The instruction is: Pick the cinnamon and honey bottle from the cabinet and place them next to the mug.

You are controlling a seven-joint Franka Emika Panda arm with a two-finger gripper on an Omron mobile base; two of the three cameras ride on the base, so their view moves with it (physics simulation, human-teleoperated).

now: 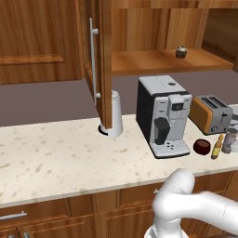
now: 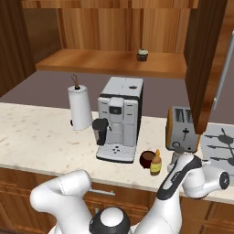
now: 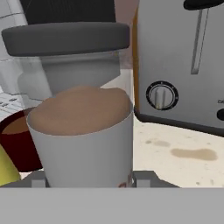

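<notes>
The cinnamon (image 3: 83, 131), a grey shaker with a brown top, stands upright close before the hand camera, and my gripper (image 3: 89, 180) is shut on its lower body, one finger on each side. On the counter it stands at the right (image 1: 228, 141), just right of the amber honey bottle (image 1: 217, 147) and the dark red mug (image 1: 201, 146). From the other side the mug (image 2: 147, 159), honey bottle (image 2: 156, 163) and cinnamon (image 2: 177, 154) line up in front of the toaster, my wrist covering the shaker's lower part. The cabinet (image 1: 158, 61) hangs open above.
A coffee machine (image 1: 162, 116) stands left of the mug and a toaster (image 1: 211, 114) behind it. A white paper towel roll (image 1: 115, 114) sits under the open cabinet door (image 1: 101, 56). A small cupcake stays on the shelf. A stovetop (image 2: 221, 141) lies right.
</notes>
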